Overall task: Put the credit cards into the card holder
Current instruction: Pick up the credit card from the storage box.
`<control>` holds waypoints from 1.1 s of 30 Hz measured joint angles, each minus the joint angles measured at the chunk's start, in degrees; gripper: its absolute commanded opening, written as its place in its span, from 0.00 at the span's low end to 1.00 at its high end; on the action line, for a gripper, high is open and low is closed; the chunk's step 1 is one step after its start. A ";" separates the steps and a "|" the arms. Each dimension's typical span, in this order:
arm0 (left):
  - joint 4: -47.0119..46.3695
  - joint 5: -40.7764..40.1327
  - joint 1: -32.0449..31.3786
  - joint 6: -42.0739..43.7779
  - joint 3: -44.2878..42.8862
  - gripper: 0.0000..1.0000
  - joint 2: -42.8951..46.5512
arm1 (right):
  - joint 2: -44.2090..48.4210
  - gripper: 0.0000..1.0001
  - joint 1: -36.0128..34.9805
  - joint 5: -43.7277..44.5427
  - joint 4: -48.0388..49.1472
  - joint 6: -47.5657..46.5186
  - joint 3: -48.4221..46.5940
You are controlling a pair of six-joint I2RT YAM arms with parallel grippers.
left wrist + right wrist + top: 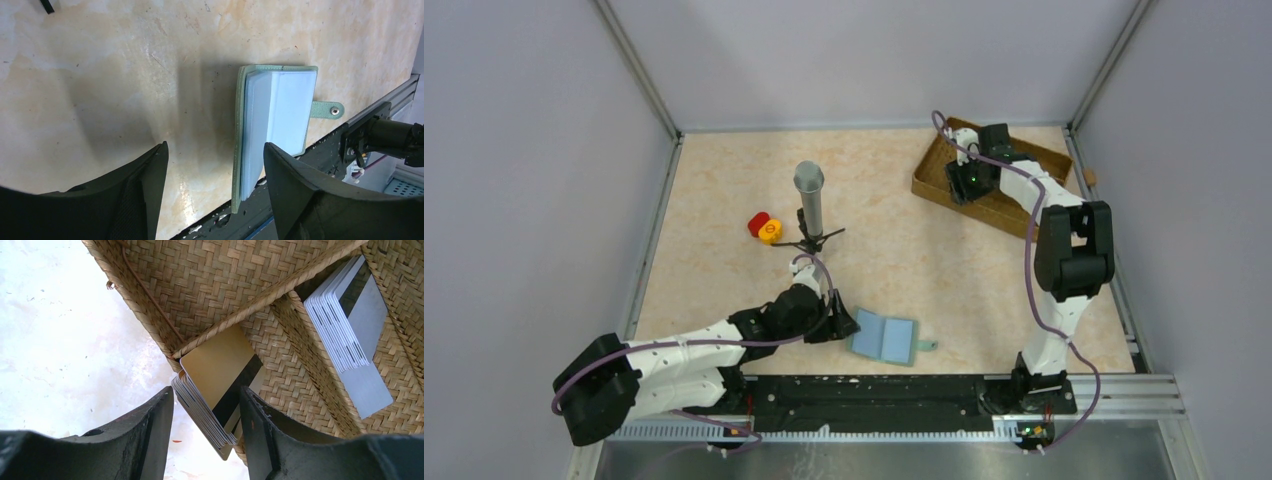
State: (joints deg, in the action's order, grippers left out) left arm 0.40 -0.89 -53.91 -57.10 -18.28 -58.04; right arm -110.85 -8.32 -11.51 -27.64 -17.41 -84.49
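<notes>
Where the table [724, 200] meets the black rail [874, 395] at its near edge, the left arm lies low with the left gripper [839, 325] pointing at the card holder [884, 338]. Its jaws stand wide apart with nothing gripped between them. In the left wrist view the left gripper [216, 150] frames mostly bare tabletop, and the card holder's left edge lies just inside the right-hand finger. The card holder is spread open flat on the table, light-blue panels up, grey-green cover showing at the edges. Its closing tab [327, 109] sticks out to the right.

Further back, near the middle of the table, a grey cylinder [809, 195] stands upright on a small black stand. Red and yellow pieces [764, 227] sit just beside it on the left.

At the far right, the right arm reaches into a woven tray [1024, 215], with the right gripper [964, 180] down in its near-left corner. In the right wrist view the right gripper [206, 395] straddles a leaning stack of credit cards [220, 370]. The top card is tan-gold with a black stripe. The jaws are partly closed around the stack; whether they actually press on it cannot be told. A second stack [350, 315], silvery grey with black, leans in the neighbouring compartment, apart from the fingers.
</notes>
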 measured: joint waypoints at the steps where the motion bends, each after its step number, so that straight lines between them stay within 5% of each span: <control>1: 0.00 0.02 0.00 0.00 0.04 0.73 0.00 | 0.00 0.50 0.00 -0.24 -0.07 0.02 -0.02; 33: -0.42 1.31 0.59 0.02 0.20 0.73 -0.98 | 0.13 0.43 -0.02 -1.44 -0.83 0.07 -0.42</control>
State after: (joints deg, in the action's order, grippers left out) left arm -0.01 0.43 -53.32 -57.08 -18.09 -59.02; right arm -110.72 -8.34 -12.95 -28.47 -17.34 -84.90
